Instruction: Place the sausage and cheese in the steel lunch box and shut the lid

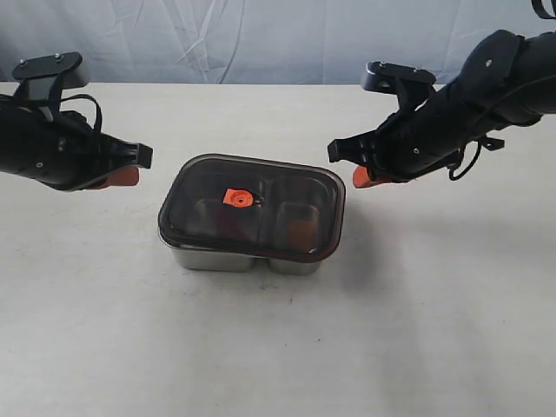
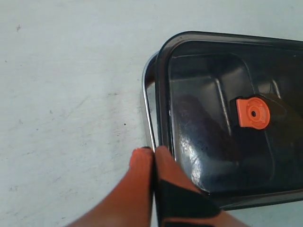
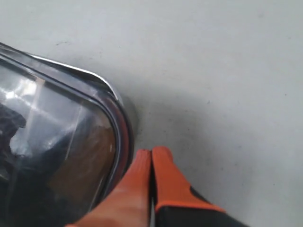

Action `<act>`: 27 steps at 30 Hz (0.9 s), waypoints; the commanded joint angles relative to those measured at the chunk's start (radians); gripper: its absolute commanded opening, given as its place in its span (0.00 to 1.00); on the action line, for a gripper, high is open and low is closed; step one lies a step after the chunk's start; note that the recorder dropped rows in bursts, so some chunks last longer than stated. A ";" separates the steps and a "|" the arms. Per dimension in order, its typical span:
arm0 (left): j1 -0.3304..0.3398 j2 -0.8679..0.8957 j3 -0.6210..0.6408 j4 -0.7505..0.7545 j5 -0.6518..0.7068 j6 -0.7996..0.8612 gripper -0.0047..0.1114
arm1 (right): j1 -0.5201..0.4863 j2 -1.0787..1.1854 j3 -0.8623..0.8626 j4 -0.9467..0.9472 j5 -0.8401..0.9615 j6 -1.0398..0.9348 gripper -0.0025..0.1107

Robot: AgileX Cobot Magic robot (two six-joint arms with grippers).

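Shiny rectangular stainless steel lunch box [image 1: 217, 259] sits mid-scene on an off-white matte surface [image 1: 408, 339]. Dark translucent rectangular lid [image 1: 252, 204] w/ rounded corners lies on top of the box and covers both compartments. Small orange valve tab [image 1: 236, 198] at lid centre, facing up. In ext. view the steel wall shows below the lid along the near side. Left wrist view shows a thin strip of steel rim [image 2: 147, 104] outside the lid edge. Can't tell if the lid is pressed fully home.

Contents, seen thru lid:
- Yellow-orange block of cheese [image 1: 301, 230] is in the right-hand compartment per ext. view. In right wrist view it's a brownish-orange blur [image 3: 80, 165] under the tint.
- Glossy red toy sausage is only a dim dark-reddish smear [image 2: 199, 127] in the compartment nearest the left arm. Too murky to confirm its shape.

Left claw [image 1: 126, 176]: orange-tipped fingers pressed together, nothing between them. It hovers off the box's left end, apart from it in ext. view. In left wrist view the tips line up w/ the rim, contact unclear.

Right claw [image 1: 363, 176]: fingers together, empty, off the box's right end and above the surface. In right wrist view the tips sit just beside the lid's rounded corner.

Pale wrinkled cloth backdrop [image 1: 261, 35] behind the surface.
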 commanded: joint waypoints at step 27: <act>0.003 -0.007 -0.004 0.013 0.005 -0.001 0.04 | 0.043 0.069 -0.032 -0.052 -0.014 0.057 0.01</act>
